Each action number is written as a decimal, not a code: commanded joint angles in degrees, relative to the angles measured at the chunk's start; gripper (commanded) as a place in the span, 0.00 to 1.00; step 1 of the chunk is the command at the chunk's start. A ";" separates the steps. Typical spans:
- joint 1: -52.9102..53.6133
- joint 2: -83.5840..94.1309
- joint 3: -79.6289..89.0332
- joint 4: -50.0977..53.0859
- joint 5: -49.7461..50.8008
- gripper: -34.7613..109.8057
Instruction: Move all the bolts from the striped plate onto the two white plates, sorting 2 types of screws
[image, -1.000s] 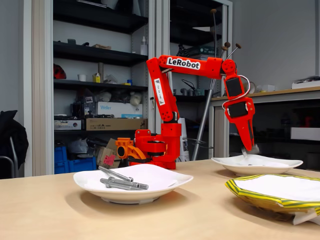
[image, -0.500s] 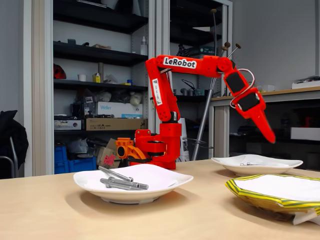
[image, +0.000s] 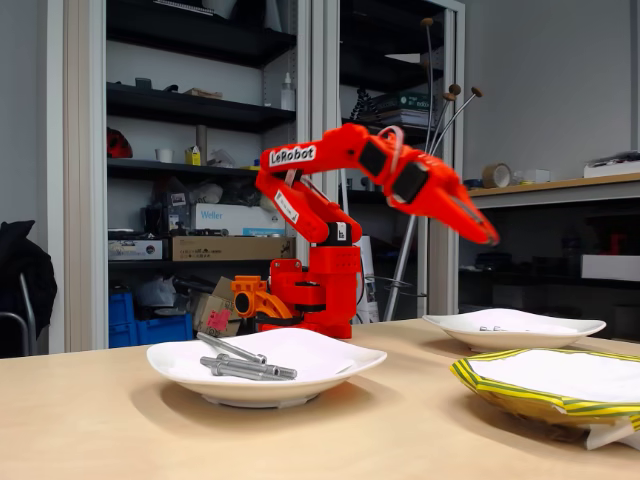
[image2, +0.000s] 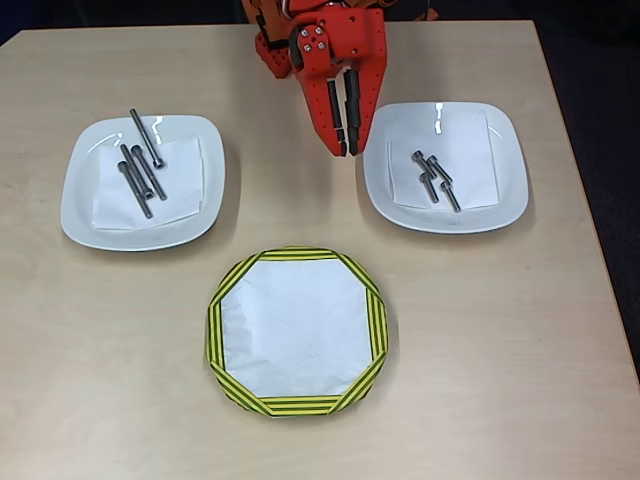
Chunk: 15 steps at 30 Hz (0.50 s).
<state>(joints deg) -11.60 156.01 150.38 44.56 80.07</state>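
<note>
Lying at the left of the overhead view, a plain glossy white plate with a wavy squarish rim (image2: 75, 205) is holding four long slim silver bolts (image2: 140, 170) on a square of white paper, the group showing again in the fixed view (image: 240, 362) on the near plate (image: 180, 368). Sitting at the centre, nearer the camera edge of the table, the shallow plate with the yellow and dark green striped rim (image2: 213, 330) is showing a bare white middle with no bolt visible on it; its rim is also showing at the right of the fixed view (image: 500, 395). Hanging above the table between the two white plates, the red two-finger gripper (image2: 346, 146) is carrying nothing, its fingers lying closed together; half a second ago it was over the right plate, and it is now drawing back toward the arm's base and lifting (image: 485, 235). Resting at the right, the second white plate (image2: 510, 200) is holding the short stubby silver bolts (image2: 432, 178), four by my count, clustered on its paper. Judging from this, the sorting is looking complete, and the arm is probably heading to rest.
</note>
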 joint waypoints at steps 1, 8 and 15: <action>-0.35 12.74 6.33 5.19 3.34 0.24; 0.97 26.54 19.34 6.77 6.68 0.24; 4.13 33.93 25.66 14.85 4.83 0.24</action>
<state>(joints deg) -8.26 188.17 174.73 56.51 85.87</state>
